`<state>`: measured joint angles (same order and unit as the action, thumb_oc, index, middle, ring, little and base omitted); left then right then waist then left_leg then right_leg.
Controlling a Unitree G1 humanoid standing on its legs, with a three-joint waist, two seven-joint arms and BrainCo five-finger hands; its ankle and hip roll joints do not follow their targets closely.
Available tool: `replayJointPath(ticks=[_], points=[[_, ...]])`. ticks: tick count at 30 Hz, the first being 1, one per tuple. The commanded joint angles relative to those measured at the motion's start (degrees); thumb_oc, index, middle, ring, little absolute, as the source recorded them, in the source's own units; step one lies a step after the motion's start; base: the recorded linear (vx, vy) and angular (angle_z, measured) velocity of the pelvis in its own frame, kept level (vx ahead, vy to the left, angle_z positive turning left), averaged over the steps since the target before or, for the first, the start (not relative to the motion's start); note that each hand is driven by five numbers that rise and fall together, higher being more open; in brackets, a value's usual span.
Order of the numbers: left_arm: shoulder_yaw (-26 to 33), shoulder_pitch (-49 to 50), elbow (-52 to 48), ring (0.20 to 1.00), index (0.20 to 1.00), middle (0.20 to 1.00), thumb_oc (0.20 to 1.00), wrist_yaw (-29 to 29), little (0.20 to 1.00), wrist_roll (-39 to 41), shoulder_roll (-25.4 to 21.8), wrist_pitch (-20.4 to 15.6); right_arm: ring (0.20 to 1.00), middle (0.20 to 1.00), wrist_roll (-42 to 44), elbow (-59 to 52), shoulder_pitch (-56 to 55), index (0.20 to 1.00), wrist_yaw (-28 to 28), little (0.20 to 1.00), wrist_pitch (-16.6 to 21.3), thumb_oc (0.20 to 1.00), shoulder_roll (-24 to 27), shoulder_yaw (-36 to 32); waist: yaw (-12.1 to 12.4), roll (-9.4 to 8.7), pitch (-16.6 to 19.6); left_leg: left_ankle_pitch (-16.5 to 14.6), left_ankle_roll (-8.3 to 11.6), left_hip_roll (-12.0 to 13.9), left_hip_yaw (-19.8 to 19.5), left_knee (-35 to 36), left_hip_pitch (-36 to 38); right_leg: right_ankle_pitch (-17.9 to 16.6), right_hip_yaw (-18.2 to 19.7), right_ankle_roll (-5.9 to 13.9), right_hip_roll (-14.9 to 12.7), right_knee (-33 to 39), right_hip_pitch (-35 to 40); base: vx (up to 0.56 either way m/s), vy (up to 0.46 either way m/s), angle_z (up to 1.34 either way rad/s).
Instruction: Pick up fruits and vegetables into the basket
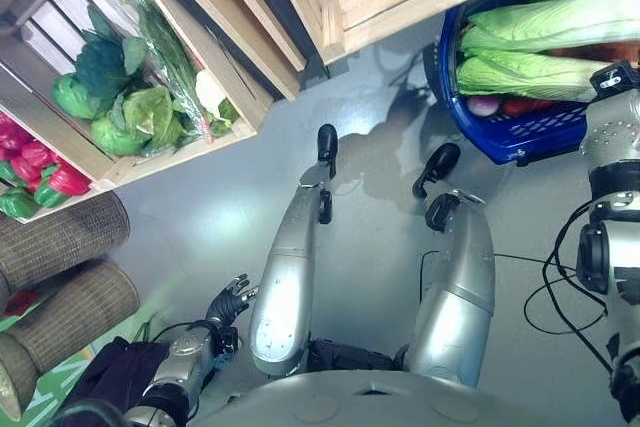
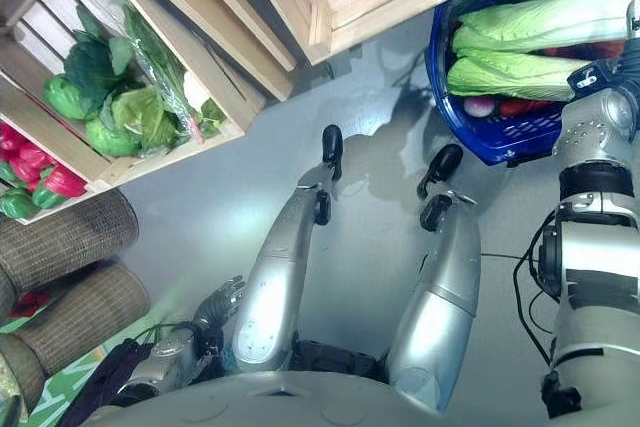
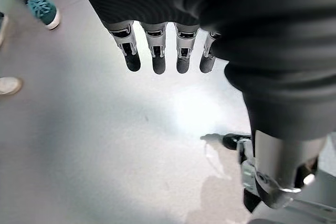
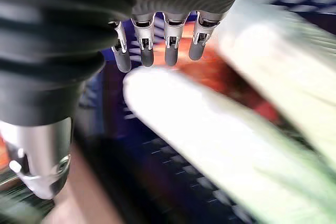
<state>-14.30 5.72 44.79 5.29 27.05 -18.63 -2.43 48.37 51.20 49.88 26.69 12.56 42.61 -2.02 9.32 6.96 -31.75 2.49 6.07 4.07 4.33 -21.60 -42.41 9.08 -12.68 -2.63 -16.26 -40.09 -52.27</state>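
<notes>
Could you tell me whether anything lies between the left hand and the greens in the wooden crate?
Nothing visible does. The left hand hangs low with relaxed fingers; bare grey floor separates it from the wooden crate holding the greens.

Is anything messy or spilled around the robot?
Nothing stands out. The long pale cabbages lie inside the blue basket, the leafy greens and red peppers sit in their wooden crate, and nothing is spilled on the floor.
</notes>
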Motion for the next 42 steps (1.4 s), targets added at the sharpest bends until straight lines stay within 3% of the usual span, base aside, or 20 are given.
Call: replayJointPath(ticks=[1, 7, 11, 13, 18, 21, 27, 33, 36, 42], points=[[-0.4, 3.8, 3.8, 1.000, 1.000, 1.000, 1.000, -2.8, 1.000, -0.5, 1.4, 2.5, 1.000, 1.000, -6.0, -6.5, -6.4, 1.000, 3.5, 1.000, 3.4, 1.000, 2.8, -2.0, -3.2, 4.16, 2.0, -5.1, -2.04, 0.8, 1.8, 0.4, 2.9, 3.0, -0.5, 3.75, 2.7, 1.8, 5.6, -0.01, 0.090, -0.05], [3.9, 1.5, 10.4, 1.000, 1.000, 1.000, 1.000, -6.6, 1.000, 0.3, 2.4, 5.5, 1.000, 1.000, -16.3, -23.1, -19.4, 1.000, 7.2, 1.000, 4.2, 1.000, -3.2, -5.0, -6.2, 0.61, 2.0, -4.6, -1.77, 1.8, 2.2, 3.8, 11.3, 1.6, 0.1, 5.28, 3.8, 7.0, 14.7, 0.01, 0.080, -0.11], [7.0, 0.3, 13.9, 1.000, 1.000, 1.000, 1.000, -9.4, 1.000, 1.1, 2.5, 6.3, 1.000, 1.000, -22.9, -33.2, -28.4, 1.000, 7.0, 1.000, 4.1, 1.000, -8.2, -4.8, -8.2, -1.78, 2.0, -4.2, -1.56, 2.5, 2.5, 6.5, 17.1, 0.6, 0.7, 6.45, 4.3, 10.8, 21.1, 0.01, 0.056, -0.11], [8.9, -0.2, 15.1, 1.000, 1.000, 1.000, 1.000, -11.3, 1.000, 1.3, 2.5, 6.5, 1.000, 1.000, -25.5, -36.9, -33.8, 1.000, 5.1, 1.000, 4.0, 1.000, -10.3, -4.9, -8.9, -3.21, 2.0, -2.6, -2.02, 3.0, 3.1, 8.1, 19.6, -1.7, 0.2, 6.44, 4.5, 13.9, 24.4, -0.04, 0.056, -0.16], [13.1, 1.5, 16.2, 1.000, 1.000, 1.000, 1.000, -16.4, 1.000, 0.6, 3.0, 2.6, 1.000, 1.000, -31.5, -39.1, -46.2, 1.000, -2.9, 1.000, 6.1, 1.000, -14.4, -3.4, -10.7, -6.07, 5.6, -2.6, -1.74, 3.5, 3.3, 11.5, 26.9, -3.3, 0.6, 7.83, 5.0, 20.7, 33.1, 0.10, 0.044, -0.13], [14.7, 3.1, 15.6, 1.000, 1.000, 1.000, 1.000, -17.9, 1.000, -1.0, 3.5, -0.3, 1.000, 1.000, -32.9, -37.6, -50.8, 1.000, -6.0, 1.000, 4.8, 1.000, -15.5, -1.9, -11.1, -7.05, 8.1, -2.7, -1.52, 3.6, 3.4, 13.4, 30.2, -4.3, 0.4, 8.47, 5.1, 24.6, 37.4, 0.11, 0.022, -0.13], [16.3, 4.8, 14.9, 1.000, 1.000, 1.000, 1.000, -19.2, 1.000, -2.1, 3.9, -2.9, 1.000, 1.000, -33.0, -32.5, -57.3, 1.000, -11.1, 1.000, 3.6, 1.000, -17.8, 1.2, -11.4, -8.18, 13.1, -2.9, -1.63, 3.8, 3.6, 16.9, 35.8, -5.5, 0.3, 9.49, 5.3, 29.0, 43.7, 0.12, 0.009, -0.04], [14.2, 5.7, 15.1, 1.000, 1.000, 1.000, 1.000, -20.5, 1.000, -6.2, 4.1, -5.3, 1.000, 1.000, -35.6, -26.2, -61.0, 1.000, -16.2, 1.000, 1.1, 1.000, -20.2, 7.8, -10.8, -8.55, 18.4, -3.0, -1.92, 3.5, 3.1, 19.8, 40.0, -6.7, -0.2, 10.44, 5.0, 32.2, 48.2, 0.08, 0.021, -0.01], [12.2, 5.3, 15.2, 1.000, 1.000, 1.000, 1.000, -21.3, 1.000, -7.9, 4.0, -6.8, 1.000, 1.000, -32.7, -21.9, -61.1, 1.000, -19.7, 1.000, -1.1, 1.000, -21.8, 10.6, -10.3, -8.56, 19.9, -2.7, -1.88, 3.4, 2.8, 21.5, 41.9, -7.1, -0.6, 10.76, 4.9, 33.6, 50.3, 0.01, 0.035, 0.05], [8.5, 2.9, 16.0, 1.000, 1.000, 1.000, 1.000, -20.1, 1.000, -9.9, 4.2, -7.2, 1.000, 1.000, -30.8, -8.7, -58.4, 1.000, -24.6, 1.000, -1.4, 1.000, -25.5, 14.5, -9.1, -8.04, 21.8, -1.8, -1.70, 3.1, 2.6, 24.0, 44.1, -8.3, -2.1, 11.36, 4.5, 36.2, 53.3, -0.02, 0.042, 0.07]])
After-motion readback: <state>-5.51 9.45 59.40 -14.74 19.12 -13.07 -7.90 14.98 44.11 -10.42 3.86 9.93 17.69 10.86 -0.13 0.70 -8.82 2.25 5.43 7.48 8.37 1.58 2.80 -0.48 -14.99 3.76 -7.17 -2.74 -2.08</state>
